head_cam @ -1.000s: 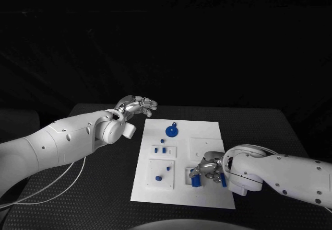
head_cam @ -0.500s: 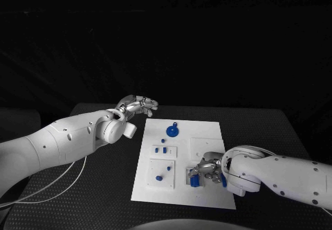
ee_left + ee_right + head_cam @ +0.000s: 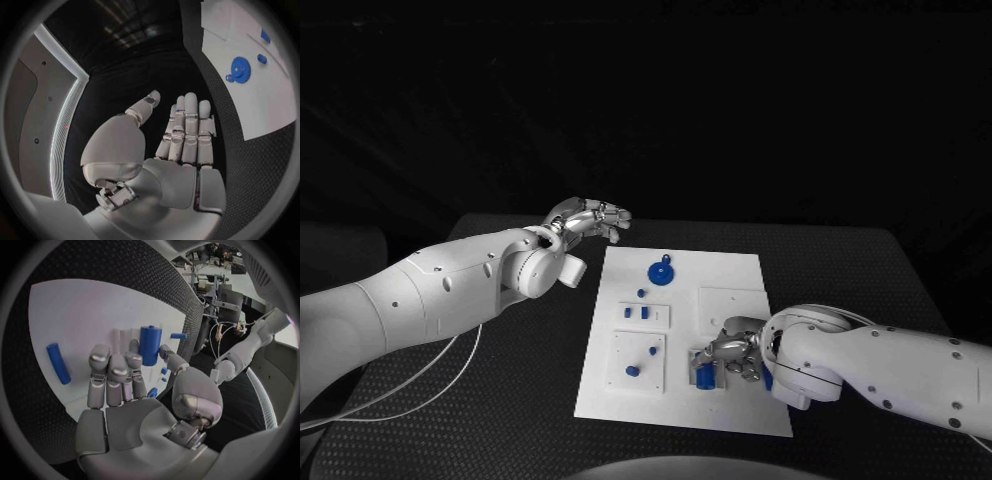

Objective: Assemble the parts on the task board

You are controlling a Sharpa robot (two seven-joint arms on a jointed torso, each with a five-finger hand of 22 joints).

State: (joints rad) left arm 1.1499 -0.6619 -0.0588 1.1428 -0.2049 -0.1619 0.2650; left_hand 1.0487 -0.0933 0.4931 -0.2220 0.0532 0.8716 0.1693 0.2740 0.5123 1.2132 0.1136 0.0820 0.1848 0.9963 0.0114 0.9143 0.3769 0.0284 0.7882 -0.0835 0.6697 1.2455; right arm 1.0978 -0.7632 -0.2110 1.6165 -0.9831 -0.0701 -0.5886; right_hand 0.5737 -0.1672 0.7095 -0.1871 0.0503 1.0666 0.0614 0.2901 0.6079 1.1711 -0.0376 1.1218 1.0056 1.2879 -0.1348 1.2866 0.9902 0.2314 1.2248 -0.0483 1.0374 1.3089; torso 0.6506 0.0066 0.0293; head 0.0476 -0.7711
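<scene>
Blue cylinder point(image 3: 149, 344) on its side on task board point(image 3: 726, 270), pinched by right hand point(image 3: 730, 357); left hand point(image 3: 589, 219) spread, empty, at board's 10 o'clock.

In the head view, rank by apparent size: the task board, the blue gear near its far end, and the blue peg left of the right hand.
1. Task board
2. Gear
3. Peg, though the two parts look close in size.

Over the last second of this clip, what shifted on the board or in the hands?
The right hand eased slightly toward the board's near edge, keeping its hold on the blue cylinder part. The left hand stayed raised beyond the white task board, holding nothing. The blue gear-shaped part lies as before.
</scene>
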